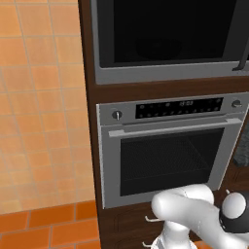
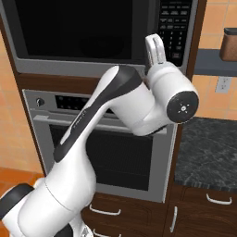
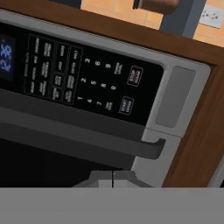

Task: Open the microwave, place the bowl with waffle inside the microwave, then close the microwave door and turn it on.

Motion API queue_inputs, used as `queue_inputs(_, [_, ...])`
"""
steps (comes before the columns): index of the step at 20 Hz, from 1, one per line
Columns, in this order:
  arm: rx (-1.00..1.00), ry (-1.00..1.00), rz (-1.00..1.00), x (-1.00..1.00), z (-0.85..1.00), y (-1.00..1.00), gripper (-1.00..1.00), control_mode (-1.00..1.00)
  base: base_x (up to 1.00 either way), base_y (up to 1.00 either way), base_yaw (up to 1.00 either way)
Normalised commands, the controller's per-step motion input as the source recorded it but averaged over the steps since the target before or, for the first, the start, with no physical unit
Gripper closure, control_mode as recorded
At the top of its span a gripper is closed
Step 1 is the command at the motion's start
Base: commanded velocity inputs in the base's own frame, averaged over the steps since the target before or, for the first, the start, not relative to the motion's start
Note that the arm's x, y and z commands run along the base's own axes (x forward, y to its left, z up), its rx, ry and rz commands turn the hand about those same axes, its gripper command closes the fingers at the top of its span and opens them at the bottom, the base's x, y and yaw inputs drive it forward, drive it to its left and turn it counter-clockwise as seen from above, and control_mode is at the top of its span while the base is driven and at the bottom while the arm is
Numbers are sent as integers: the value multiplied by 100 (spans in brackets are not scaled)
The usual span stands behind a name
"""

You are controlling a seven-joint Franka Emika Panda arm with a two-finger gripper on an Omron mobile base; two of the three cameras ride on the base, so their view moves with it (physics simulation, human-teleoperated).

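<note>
My claw (image 3: 113, 178) is pinched fully shut and empty, close to the microwave (image 2: 99, 34) keypad (image 3: 83, 78), so with the microwave door (image 1: 168, 31) closed I judge I should line the tips squarely on the start button (image 3: 126, 105) and press gently.

Microwave (image 1: 170, 36) built into brown cabinet above silver oven. Microwave door (image 2: 78, 30) shut, black glass, grey frame. Bowl (image 1: 160, 48) faintly visible inside.

Arm (image 2: 99, 125) reaches up from the base, elbow bent, wrist (image 2: 173, 97) high with the hand pointing up and forward. Gripper (image 3: 113, 178) fully closed, fingertips pressed together, apparently nothing between them; tips barely visible in hand view.
</note>
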Motion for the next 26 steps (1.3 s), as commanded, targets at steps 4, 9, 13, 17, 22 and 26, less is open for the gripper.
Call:
queue_inputs(4, [0,6,-2,50,-18,-38,100,-100,0,0,0])
queue_inputs(9, [0,5,-3,51,-23,-15,100,-100,0,0,0])
queue_inputs(13, [0,0,0,35,-2,-1,100,-100,0,0,0])
queue_inputs(17, [0,0,-1,32,0,0,100,-100,0,0,0])
queue_inputs(22, [0,0,0,24,0,0,100,-100,0,0,0])
queue_inputs(26, [0,0,-1,23,0,0,100,-100,0,0,0])
